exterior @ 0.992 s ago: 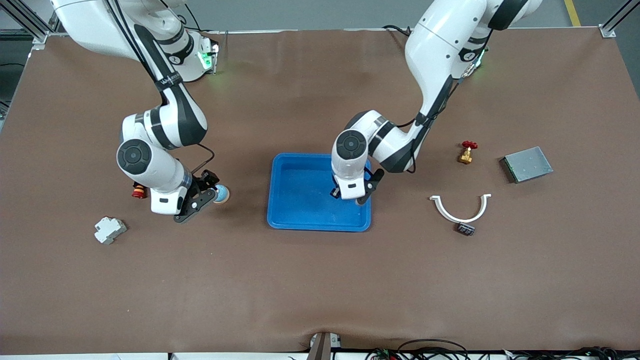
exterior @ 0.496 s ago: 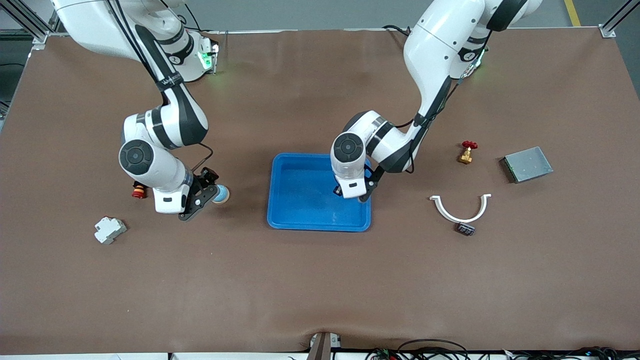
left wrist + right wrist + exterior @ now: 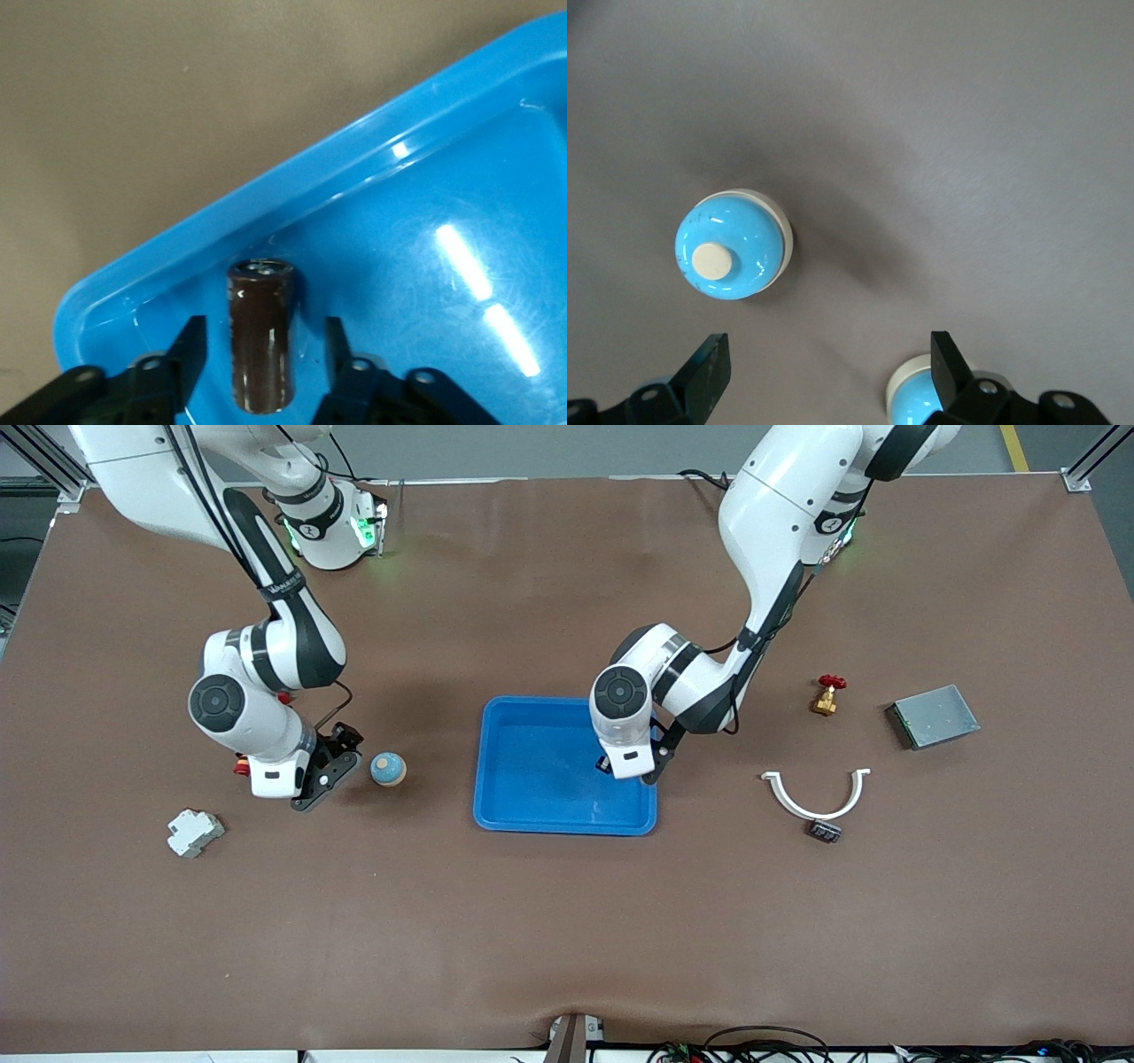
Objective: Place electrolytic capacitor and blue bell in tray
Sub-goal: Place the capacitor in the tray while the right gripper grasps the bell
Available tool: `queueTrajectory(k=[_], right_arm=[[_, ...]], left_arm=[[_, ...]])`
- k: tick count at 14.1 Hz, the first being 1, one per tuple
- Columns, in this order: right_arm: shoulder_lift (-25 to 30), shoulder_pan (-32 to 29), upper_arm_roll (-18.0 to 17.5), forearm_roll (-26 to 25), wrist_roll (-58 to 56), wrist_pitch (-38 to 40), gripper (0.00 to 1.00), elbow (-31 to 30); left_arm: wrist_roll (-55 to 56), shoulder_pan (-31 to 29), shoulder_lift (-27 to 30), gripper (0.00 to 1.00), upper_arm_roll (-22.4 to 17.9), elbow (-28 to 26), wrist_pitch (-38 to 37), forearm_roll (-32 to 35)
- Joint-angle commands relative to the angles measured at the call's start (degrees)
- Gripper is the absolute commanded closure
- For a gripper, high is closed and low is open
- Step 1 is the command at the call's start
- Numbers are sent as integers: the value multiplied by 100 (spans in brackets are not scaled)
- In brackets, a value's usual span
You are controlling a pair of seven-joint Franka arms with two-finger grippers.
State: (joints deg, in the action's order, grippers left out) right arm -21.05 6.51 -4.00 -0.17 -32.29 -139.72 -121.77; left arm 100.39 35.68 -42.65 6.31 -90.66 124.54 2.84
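The blue tray [image 3: 567,828] lies mid-table. My left gripper [image 3: 631,769] hangs low over its corner toward the left arm's end. In the left wrist view the brown electrolytic capacitor [image 3: 261,310] rests in the tray [image 3: 354,168] between the fingers of my left gripper [image 3: 263,326], which is open with a gap on each side. The blue bell [image 3: 388,769] sits on the table between the tray and my right gripper [image 3: 317,778]. My right gripper [image 3: 827,345] is open and holds nothing, with the bell [image 3: 731,245] off to one side. A second blue dome [image 3: 912,396] peeks out by one finger.
A red button [image 3: 241,764] and a white block [image 3: 193,833] lie toward the right arm's end. Toward the left arm's end are a brass valve [image 3: 827,695], a white curved bracket [image 3: 815,797], a small black part [image 3: 825,831] and a grey metal box [image 3: 933,716].
My left gripper has opened and let go of the capacitor in the tray. My right gripper has drawn away from the bell toward the right arm's end of the table.
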Motion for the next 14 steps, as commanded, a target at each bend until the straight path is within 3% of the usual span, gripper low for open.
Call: queueTrajectory(k=[1,6,14], right_arm=[[136,43,-57,-54,485,-46,0,-110],[101,772,-66,-62,1777,-73,0,-67],[-109,518,-39,-273,1568,-406,0,13]], left_arm=[[-20,-9,327,0,-60,100,-473,-3],[-424,-631,880,0,-95,162,-712,24],[-2689,-2450,1022,0,-95,84,-712,24]])
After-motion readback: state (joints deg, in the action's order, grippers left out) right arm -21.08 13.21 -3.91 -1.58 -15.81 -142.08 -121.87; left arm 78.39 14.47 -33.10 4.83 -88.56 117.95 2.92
